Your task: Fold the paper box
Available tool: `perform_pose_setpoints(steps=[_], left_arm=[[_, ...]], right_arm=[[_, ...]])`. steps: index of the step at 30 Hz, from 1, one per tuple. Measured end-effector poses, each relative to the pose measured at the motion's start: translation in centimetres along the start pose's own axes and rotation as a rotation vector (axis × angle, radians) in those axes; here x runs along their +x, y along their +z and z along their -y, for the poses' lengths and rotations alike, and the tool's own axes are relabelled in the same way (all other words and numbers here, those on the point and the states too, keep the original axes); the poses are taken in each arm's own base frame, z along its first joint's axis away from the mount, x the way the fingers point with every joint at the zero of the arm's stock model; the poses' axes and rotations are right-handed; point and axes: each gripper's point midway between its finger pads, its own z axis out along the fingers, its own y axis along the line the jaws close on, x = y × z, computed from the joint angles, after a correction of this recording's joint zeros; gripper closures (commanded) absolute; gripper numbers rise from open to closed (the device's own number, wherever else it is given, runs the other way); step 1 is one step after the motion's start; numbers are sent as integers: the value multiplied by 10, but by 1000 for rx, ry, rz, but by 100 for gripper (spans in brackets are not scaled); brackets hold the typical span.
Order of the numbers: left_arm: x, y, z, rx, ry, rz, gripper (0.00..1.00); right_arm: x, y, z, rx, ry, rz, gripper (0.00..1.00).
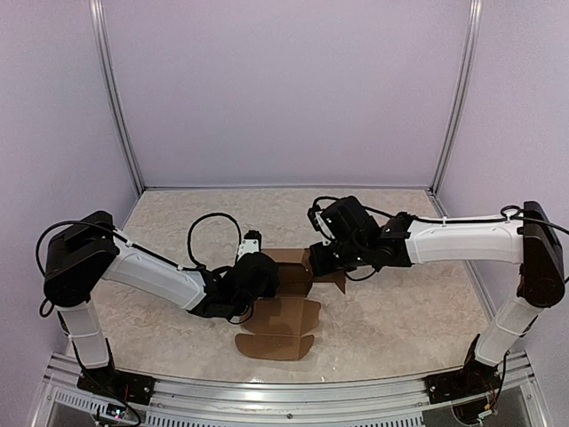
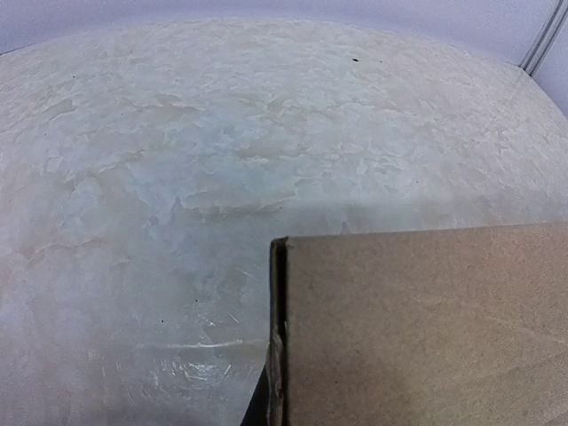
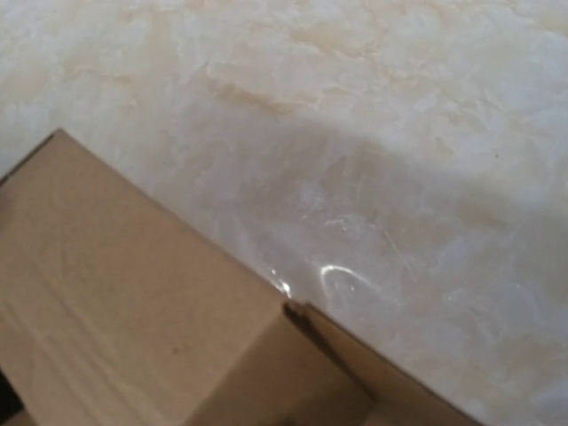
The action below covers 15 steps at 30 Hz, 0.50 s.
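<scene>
On the table (image 1: 400,311) between the arms, the left gripper (image 1: 258,274), jaws closed, meets the paper box (image 1: 286,318), which is probably a light, thin, easily dented sheet best pinched at a flap edge, while the right gripper (image 1: 322,260), also closed, sits at its far right corner.

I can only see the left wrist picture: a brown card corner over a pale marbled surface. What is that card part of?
Observer: From above, it belongs to a paper box, mostly opened out on the table between two arms.
Operator: Is the other arm near it?
Observer: Yes. The right gripper sits at its far right edge, facing the left gripper.
Operator: Is any part left alone?
Observer: A rounded flap lies flat at the near end, apart from both grippers.
</scene>
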Motion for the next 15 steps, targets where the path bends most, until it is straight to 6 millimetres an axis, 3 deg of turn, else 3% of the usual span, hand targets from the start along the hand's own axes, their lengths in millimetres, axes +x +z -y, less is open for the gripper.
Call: perform_pose_setpoints(steps=[15], left_arm=[[6, 6, 10, 90, -77, -86, 100]], right_arm=[[-14, 4, -12, -68, 89, 63, 100]])
